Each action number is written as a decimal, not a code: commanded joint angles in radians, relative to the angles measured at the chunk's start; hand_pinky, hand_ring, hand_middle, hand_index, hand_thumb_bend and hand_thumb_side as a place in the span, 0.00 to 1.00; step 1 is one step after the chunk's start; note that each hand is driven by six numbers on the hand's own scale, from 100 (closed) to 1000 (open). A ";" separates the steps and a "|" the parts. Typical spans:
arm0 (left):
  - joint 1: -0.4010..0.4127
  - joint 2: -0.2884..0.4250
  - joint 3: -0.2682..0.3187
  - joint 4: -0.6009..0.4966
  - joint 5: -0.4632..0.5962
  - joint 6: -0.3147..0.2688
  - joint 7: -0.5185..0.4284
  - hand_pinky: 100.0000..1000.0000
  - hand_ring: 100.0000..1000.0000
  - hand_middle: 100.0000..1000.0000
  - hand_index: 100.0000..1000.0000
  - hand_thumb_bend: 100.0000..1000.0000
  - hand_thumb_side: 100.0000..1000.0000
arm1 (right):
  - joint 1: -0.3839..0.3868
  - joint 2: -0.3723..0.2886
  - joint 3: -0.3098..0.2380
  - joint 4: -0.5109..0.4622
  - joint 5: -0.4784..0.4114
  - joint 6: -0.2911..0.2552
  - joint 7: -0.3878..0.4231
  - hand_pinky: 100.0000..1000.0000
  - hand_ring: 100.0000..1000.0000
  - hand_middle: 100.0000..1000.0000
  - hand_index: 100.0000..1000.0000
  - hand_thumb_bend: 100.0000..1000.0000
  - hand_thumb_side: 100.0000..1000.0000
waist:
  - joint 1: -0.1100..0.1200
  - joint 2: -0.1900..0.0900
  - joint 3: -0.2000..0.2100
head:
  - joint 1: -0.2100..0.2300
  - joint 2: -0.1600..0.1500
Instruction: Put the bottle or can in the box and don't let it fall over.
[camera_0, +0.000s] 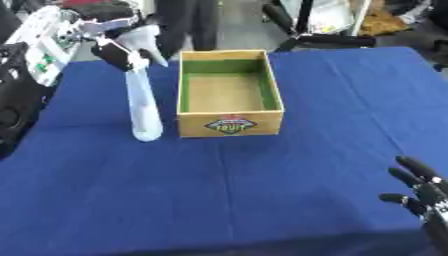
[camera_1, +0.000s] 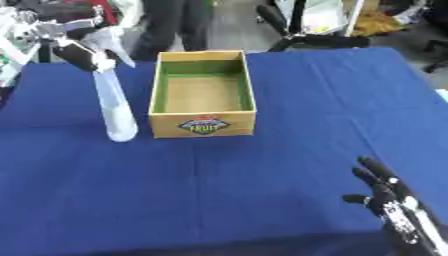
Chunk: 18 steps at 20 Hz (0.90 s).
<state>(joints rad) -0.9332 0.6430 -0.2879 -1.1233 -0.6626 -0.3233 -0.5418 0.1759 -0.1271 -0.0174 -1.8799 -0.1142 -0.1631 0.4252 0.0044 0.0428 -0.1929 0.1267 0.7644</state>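
A tall pale translucent bottle (camera_0: 143, 107) with a white spray top stands on the blue cloth just left of the box, its base touching or just above the cloth. My left hand (camera_0: 118, 47) comes in from the upper left with its fingers curled round the bottle's top. The wooden box (camera_0: 229, 125) with a green inner rim and a "FRUIT" label stands open and empty at centre. My right hand (camera_1: 389, 192) rests open at the lower right, fingers up, away from both.
The blue tablecloth (camera_0: 262, 185) covers the table. My left arm comes in over the left edge. Beyond the far edge are chair legs (camera_0: 324, 37) and a standing person's legs.
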 joint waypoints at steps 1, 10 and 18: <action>-0.040 0.047 0.026 -0.044 0.021 0.006 -0.009 0.00 0.00 0.00 0.21 0.00 0.34 | -0.006 -0.004 0.000 -0.009 0.002 0.001 -0.001 0.70 1.00 1.00 0.97 0.00 0.71 | 0.002 -0.012 -0.002 | 0.003 0.006; -0.118 0.049 0.061 -0.135 0.042 0.021 0.038 0.00 0.00 0.00 0.21 0.00 0.33 | -0.008 -0.007 0.003 -0.006 -0.001 0.003 0.000 0.70 1.00 1.00 0.97 0.00 0.71 | 0.002 -0.017 -0.009 | 0.003 0.006; -0.158 -0.048 0.045 -0.128 0.016 0.026 0.112 0.00 0.00 0.00 0.21 0.00 0.34 | -0.014 -0.006 0.016 -0.002 -0.010 0.004 0.014 0.70 1.00 1.00 0.97 0.00 0.70 | -0.006 -0.019 -0.034 | 0.014 0.006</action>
<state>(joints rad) -1.0603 0.5942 -0.2485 -1.2439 -0.6386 -0.2975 -0.4444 0.1689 -0.1270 -0.0045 -1.8738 -0.1190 -0.1582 0.4346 -0.0002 0.0366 -0.2281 0.1345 0.7646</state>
